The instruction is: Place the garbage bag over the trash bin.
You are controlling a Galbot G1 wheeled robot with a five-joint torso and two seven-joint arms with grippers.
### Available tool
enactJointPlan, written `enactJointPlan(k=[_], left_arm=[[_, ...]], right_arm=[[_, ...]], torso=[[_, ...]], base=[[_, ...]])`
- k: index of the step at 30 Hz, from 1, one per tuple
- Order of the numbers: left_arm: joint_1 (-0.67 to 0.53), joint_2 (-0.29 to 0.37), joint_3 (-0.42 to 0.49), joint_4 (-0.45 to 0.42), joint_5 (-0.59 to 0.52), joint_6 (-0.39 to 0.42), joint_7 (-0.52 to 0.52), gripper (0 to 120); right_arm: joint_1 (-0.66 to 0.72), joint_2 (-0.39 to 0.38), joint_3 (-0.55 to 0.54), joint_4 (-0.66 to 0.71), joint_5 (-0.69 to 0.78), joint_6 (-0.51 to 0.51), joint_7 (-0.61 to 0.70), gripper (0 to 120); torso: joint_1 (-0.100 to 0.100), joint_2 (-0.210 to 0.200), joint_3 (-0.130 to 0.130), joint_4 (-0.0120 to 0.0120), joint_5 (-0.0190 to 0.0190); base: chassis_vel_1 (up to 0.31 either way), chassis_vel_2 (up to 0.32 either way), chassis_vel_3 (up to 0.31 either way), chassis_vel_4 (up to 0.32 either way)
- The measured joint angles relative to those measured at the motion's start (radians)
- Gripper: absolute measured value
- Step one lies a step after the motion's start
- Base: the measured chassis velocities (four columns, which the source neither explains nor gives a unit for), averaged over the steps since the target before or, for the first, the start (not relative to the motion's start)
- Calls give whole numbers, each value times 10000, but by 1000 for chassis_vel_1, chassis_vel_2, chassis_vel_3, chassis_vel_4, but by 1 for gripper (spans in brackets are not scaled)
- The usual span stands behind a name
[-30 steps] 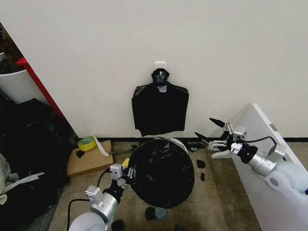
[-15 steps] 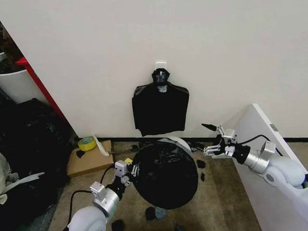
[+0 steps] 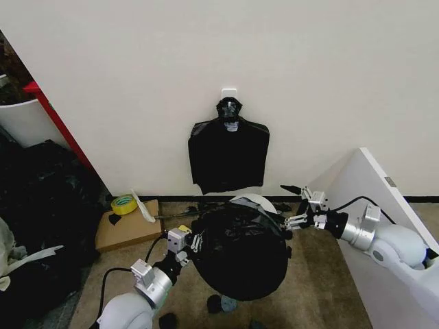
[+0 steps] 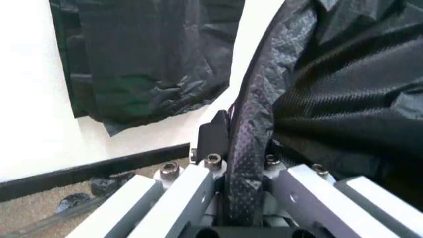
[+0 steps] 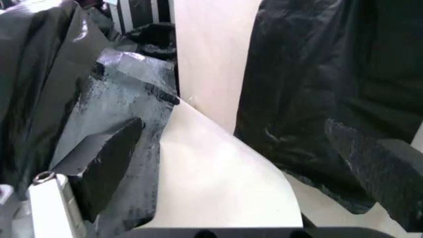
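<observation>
The left gripper [image 3: 194, 245] is clenched on the edge of the garbage bag [image 3: 240, 250], the thin black film pinched between its fingers [image 4: 213, 136] at the bag's left side. The right gripper [image 3: 290, 205] stands open at the far right rim of the trash bin [image 3: 255, 202], which is mostly draped by the bag, with its cream rim bare there. A flat black bundle [image 3: 228, 154] hangs on the wall behind. No writing is legible.
</observation>
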Motion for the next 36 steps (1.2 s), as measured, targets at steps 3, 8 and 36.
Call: enactJointPlan(k=[3, 8, 36], left_arm=[[61, -5, 0, -20, 124, -35, 49, 0], [125, -8, -1, -106, 245, -67, 113, 0], [118, -103, -23, -317, -585, 401, -197, 0]], right_arm=[[15, 98, -142, -34, -160, -19, 37, 100], [200, 235, -367, -111, -414, -95, 341, 100], [138, 26, 218, -792, -588, 68, 1001, 100]], torso=[[0, 0, 0, 0, 0], [0, 0, 0, 1, 0], [0, 0, 0, 0, 0]], base=[[0, 0, 0, 0], [0, 0, 0, 0], [0, 0, 0, 0]])
